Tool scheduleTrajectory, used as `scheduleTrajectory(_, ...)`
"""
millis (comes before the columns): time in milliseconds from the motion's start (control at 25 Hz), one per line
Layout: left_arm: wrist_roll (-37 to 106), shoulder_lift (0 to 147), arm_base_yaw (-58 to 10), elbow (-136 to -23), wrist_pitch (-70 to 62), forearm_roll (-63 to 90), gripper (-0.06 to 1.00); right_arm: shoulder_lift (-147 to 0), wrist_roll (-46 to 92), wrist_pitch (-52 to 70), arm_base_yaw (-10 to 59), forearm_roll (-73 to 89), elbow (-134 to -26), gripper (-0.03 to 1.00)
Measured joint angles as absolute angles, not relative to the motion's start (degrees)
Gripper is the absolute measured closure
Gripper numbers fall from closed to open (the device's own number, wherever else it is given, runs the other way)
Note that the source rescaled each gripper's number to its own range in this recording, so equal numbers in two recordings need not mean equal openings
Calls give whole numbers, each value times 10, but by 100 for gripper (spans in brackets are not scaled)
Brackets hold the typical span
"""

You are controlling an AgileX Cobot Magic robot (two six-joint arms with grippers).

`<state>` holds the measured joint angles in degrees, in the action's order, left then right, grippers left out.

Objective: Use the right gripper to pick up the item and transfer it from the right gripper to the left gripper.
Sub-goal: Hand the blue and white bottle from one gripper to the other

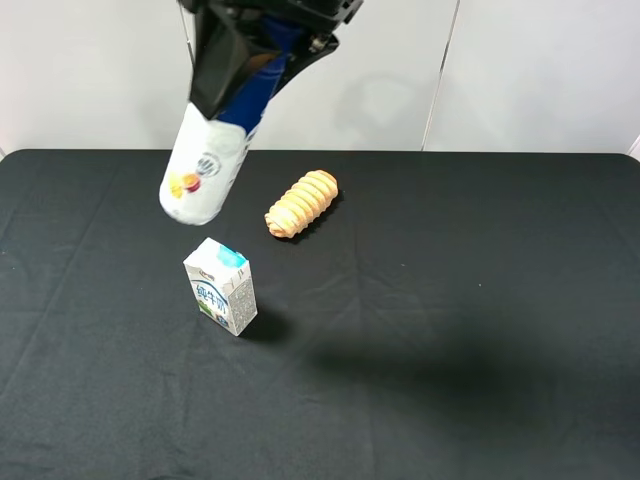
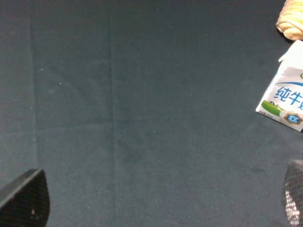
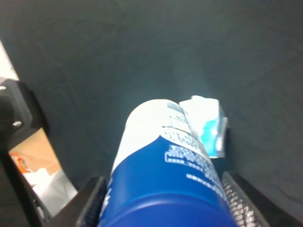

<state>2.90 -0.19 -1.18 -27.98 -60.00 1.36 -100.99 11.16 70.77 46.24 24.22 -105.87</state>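
Aloft, the right claw (image 1: 250, 72) clamps the bottle (image 1: 205, 165) (steeply tilted, base lowest); left claw (image 2: 158, 196) gapes empty.

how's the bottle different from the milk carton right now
The bottle hangs tilted in the air, held by the right claw; the carton stands upright on the table, untouched. The bottle is round and slim, the carton boxy with flat sides. The bottle's upper part is dark blue, the carton's top teal. Both are mostly white with printed labels.
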Motion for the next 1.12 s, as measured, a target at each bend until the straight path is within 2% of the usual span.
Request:
scheduleTrajectory(320, 106, 12, -12, -298, -595, 38, -2, -1010, 112, 709, 467, 253, -1059, 95)
scheduleTrajectory(640, 187, 142, -13, -334, -586, 93, -2, -1010, 112, 709, 467, 254, -1059, 95)
scheduleTrajectory(1120, 235, 254, -129, -400, -540, 114, -2, -1010, 112, 709, 467, 276, -1059, 95)
